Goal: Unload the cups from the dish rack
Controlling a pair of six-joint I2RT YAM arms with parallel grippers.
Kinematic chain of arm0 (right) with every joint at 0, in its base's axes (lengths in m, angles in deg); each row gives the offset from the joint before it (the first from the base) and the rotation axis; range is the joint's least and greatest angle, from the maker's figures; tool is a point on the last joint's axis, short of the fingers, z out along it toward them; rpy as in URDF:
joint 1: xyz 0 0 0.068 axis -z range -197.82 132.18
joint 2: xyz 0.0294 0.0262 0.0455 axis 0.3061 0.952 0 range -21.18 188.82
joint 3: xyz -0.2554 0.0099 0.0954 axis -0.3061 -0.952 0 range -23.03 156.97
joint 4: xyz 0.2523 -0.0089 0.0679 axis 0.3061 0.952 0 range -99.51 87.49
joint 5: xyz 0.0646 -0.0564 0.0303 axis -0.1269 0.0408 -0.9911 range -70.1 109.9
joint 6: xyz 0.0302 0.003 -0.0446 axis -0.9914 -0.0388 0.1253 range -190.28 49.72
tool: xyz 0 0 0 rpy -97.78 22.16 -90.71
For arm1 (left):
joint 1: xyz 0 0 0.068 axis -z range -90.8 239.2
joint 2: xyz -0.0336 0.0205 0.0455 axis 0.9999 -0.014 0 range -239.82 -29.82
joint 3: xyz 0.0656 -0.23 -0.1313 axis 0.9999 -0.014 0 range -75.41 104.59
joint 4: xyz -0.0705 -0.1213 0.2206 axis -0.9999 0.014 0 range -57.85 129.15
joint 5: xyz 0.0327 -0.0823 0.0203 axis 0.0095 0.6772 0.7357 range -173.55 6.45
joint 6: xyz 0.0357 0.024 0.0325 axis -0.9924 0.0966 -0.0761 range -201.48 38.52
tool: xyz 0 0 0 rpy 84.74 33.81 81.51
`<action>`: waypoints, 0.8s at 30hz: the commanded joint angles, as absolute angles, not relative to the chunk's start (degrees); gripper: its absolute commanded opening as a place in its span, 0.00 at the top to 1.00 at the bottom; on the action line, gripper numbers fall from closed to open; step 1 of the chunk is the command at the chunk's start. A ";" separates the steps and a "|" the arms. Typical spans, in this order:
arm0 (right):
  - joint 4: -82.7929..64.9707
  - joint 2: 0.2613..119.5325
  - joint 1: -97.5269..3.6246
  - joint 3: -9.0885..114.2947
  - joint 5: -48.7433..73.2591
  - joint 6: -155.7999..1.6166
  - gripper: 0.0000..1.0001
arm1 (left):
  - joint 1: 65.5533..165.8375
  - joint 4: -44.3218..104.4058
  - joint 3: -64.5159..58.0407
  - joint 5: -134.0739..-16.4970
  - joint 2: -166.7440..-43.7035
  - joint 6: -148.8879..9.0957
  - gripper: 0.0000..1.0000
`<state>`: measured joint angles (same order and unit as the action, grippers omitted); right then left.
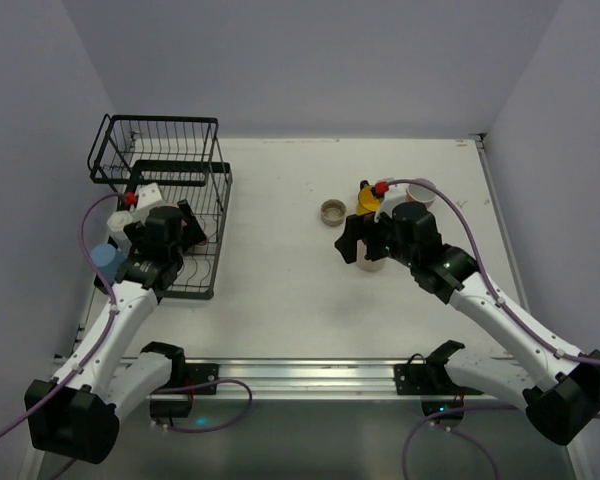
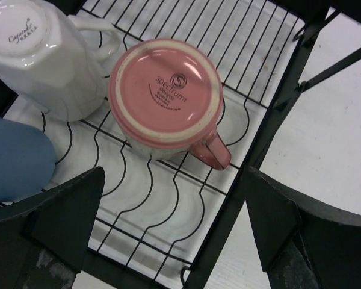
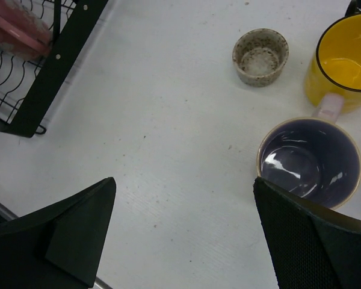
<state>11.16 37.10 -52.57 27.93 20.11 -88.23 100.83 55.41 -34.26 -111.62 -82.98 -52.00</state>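
We see the dish rack, black wire with a basket-like upper tier and a slotted lower tray, at the far left of the white table. In the left wrist view a pink mug stands upside down on the lower tray's wavy wires. Its base has a cream ring around a pink disc, and its handle points to the lower right. The base reads "spectrum" under a small round logo (there is a smaller line below, which we cannot read with certainty). Just beside it an upside-down white mug carries a cursive word starting with "C" that we cannot make out. A blue cup shows at the left edge of that view.

The left gripper hangs over the tray near the pink mug with its fingers spread wide, holding nothing. The right gripper is likewise parted and empty above the bare table.

Four cups already stand upright on the table, right of centre and well apart from the rack. Among them are a yellow mug, a small speckled cup and a pale-rimmed mug with a dark glossy inside.
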 commanded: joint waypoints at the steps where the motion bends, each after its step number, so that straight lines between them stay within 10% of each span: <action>1: 7.02 35.33 -54.29 27.42 17.18 -88.12 0.01 | 100.18 46.13 -33.83 -116.15 -84.30 -50.71 0.00; 24: 5.44 31.55 -59.66 26.98 13.40 -87.50 0.01 | 97.99 33.47 -33.39 -121.69 -98.37 -56.86 0.00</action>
